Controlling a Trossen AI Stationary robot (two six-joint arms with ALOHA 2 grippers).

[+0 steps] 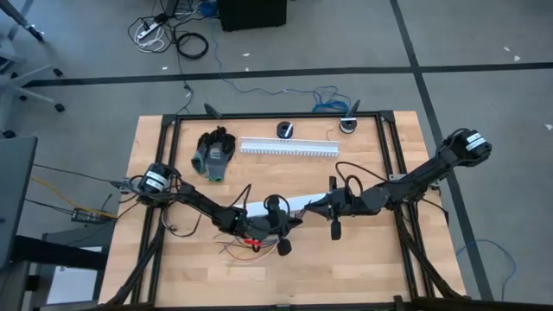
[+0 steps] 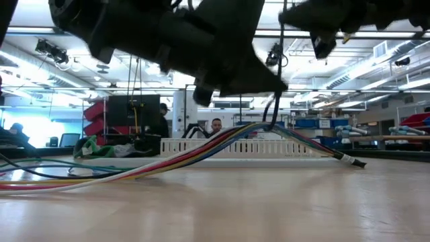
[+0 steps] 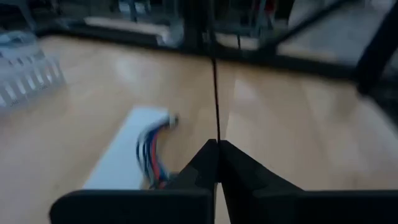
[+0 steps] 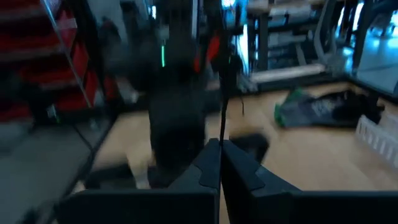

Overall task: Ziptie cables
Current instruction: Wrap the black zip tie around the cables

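The cables are a bundle of thin coloured wires. Their loose ends lie on the table's near left, the middle is raised, and the far end rests on the table. A thin black ziptie strap runs up from the raised middle. My left gripper and right gripper meet tip to tip above the table's middle, each shut on a thin black strap. Where the strap meets the bundle is too small to make out. My left gripper pinches a thin black strap between its two fingertips; the strap runs straight on past the tips, drawn taut. My right gripper pinches a thin black strap between its fingertips the same way, coming level from the table's right; the strap runs straight beyond them.
A flat white strip lies under the grippers, with wires across it. A white slotted duct lies along the far side, a pair of gloves at far left, and two small round objects at the far edge.
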